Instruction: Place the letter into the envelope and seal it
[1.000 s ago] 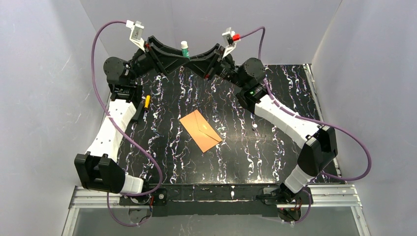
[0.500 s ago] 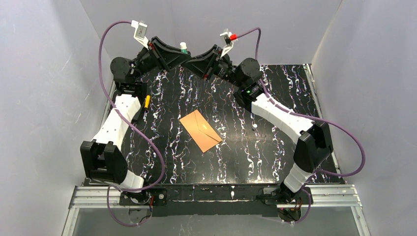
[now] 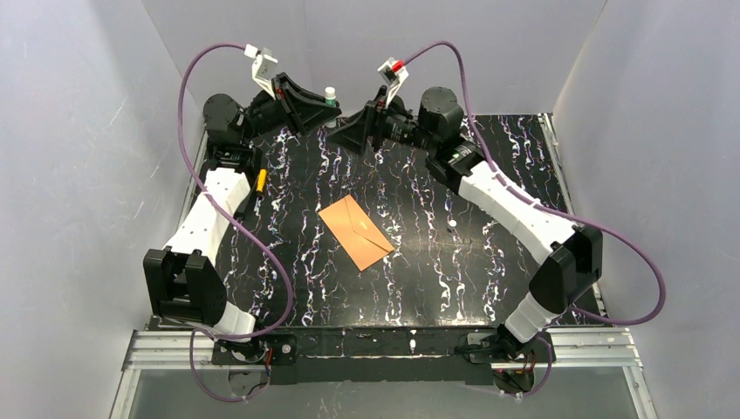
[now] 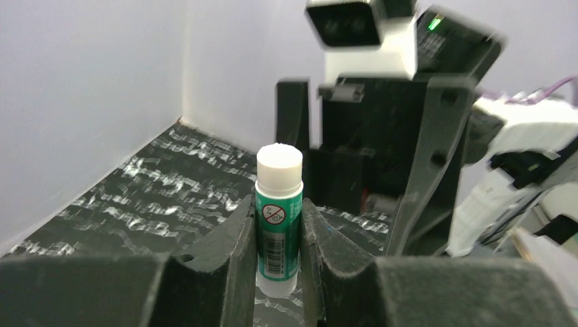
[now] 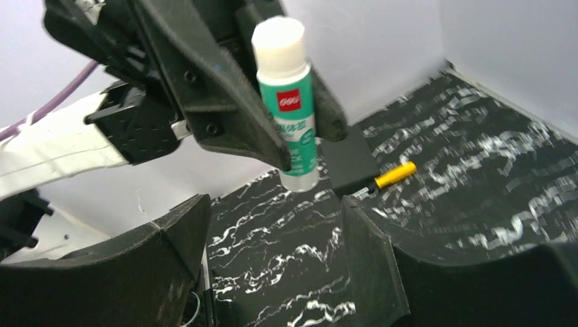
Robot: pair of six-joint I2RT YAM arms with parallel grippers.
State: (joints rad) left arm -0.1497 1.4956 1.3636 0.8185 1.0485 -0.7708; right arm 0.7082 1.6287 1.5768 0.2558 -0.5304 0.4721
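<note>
The orange-brown envelope (image 3: 355, 231) lies flat in the middle of the black marbled table (image 3: 436, 262), its pointed flap folded down. The letter is out of view. Far from it, at the table's back edge, my left gripper (image 3: 326, 106) (image 4: 277, 204) is shut on a green glue stick (image 3: 330, 93) (image 4: 279, 218) (image 5: 290, 116) with a white top, held upright. My right gripper (image 3: 342, 140) (image 5: 276, 211) stands open just in front of the stick, with nothing between its fingers.
A yellow-handled tool (image 3: 260, 181) (image 5: 395, 175) lies at the back left beside a dark flat square card (image 5: 347, 160). A small white bit (image 3: 452, 224) sits right of the envelope. Grey walls close in the table on three sides.
Both grippers met at the glue stick a second ago. The right gripper has opened and moved a little lower, and the left gripper keeps the stick, pulled slightly left.
</note>
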